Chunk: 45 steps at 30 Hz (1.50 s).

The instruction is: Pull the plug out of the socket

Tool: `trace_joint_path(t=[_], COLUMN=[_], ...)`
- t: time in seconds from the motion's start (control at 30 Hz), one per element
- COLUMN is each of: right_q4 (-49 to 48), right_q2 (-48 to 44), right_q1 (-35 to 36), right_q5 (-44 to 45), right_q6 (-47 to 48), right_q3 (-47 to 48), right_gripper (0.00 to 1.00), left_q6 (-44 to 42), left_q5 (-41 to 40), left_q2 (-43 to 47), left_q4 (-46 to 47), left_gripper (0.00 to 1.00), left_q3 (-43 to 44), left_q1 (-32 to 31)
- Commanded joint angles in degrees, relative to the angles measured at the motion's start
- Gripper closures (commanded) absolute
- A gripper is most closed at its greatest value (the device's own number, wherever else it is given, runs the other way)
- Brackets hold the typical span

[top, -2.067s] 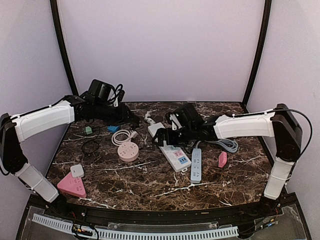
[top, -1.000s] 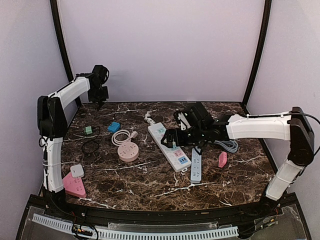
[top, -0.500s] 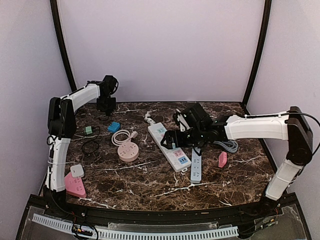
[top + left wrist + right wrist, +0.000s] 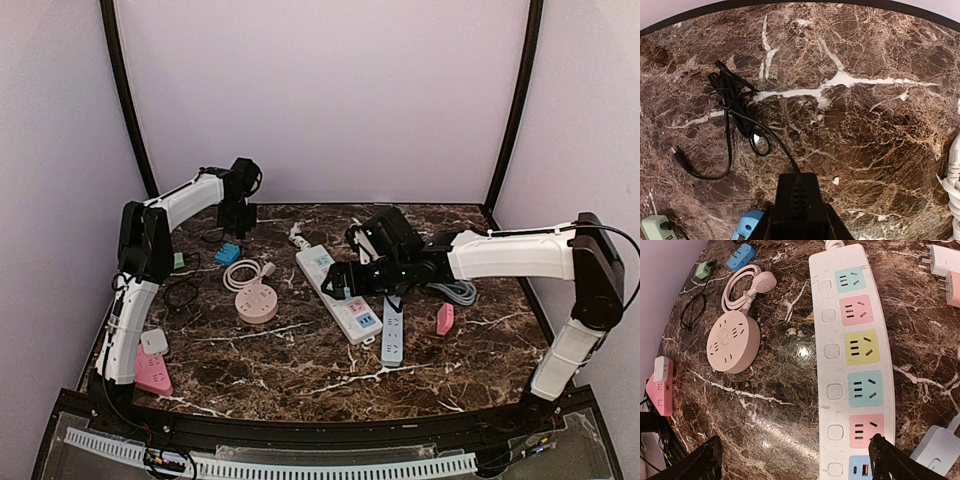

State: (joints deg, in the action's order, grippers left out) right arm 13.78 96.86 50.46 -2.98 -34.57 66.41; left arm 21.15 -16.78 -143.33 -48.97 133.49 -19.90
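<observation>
Left gripper (image 4: 240, 214) is at the rear left of the table (image 4: 300, 365), above the surface. The left wrist view shows its fingers narrowed onto a black plug (image 4: 796, 200), clamped from both sides. The plug's cord (image 4: 732, 107) leaves the ribbed collar and runs down to a loose tangle lying on the marble. A blue adapter (image 4: 747, 225) lies on the table below, just left of the gripper in that view. The plug is well apart from the white strip (image 4: 340, 292), which lies diagonally near the table centre. Right gripper (image 4: 796, 442) is over the near half of this strip. Its fingers (image 4: 699, 465) are spread wide, one over bare marble to the strip's left and one at its right edge, and they hold nothing. Contact with the strip cannot be determined. The coloured outlets in the right wrist view carry no plug. A pink round socket (image 4: 732, 340) lies left of the strip, with a coiled white lead (image 4: 747, 287) just behind it. A grey strip (image 4: 392, 332) lies beside the white strip's near end. A pink triangular socket (image 4: 150, 372) sits at the near left corner, with a white plug (image 4: 153, 342) on its rear edge.
</observation>
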Motion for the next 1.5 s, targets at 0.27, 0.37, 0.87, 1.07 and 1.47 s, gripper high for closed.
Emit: trace_joint_path(t=[0.27, 0.37, 0.87, 1.07, 1.47], right_q4=[0.1, 0.1, 0.3, 3.0, 0.9], right_q2=[0.4, 0.4, -1.4, -0.8, -1.4], right_q1=[-0.2, -0.2, -0.2, -0.2, 0.6], right_q5=[0.2, 0.2, 4.3, 8.7, 8.7], right_q6=[0.3, 0.2, 0.1, -1.2, -0.8], right_q3=[0.2, 0.3, -2.0, -2.1, -4.1], right_gripper=[0.01, 0.01, 0.01, 0.01, 0.01], left_q6=[-0.9, -1.0, 6.2, 13.2, 32.6], left_q5=[0.8, 1.3, 6.5, 5.2, 2.4], left_q2=[-1.1, -1.0, 18.6, 36.7, 64.7], left_q4=[-4.2, -4.6, 0.0, 5.9, -3.0], left_gripper=[0.52, 0.48, 0.28, 0.21, 0.13], left_q3=[4.3, 5.6, -15.5, -38.4, -68.0], left_q1=[-1.4, -2.0, -2.4, -2.1, -0.3])
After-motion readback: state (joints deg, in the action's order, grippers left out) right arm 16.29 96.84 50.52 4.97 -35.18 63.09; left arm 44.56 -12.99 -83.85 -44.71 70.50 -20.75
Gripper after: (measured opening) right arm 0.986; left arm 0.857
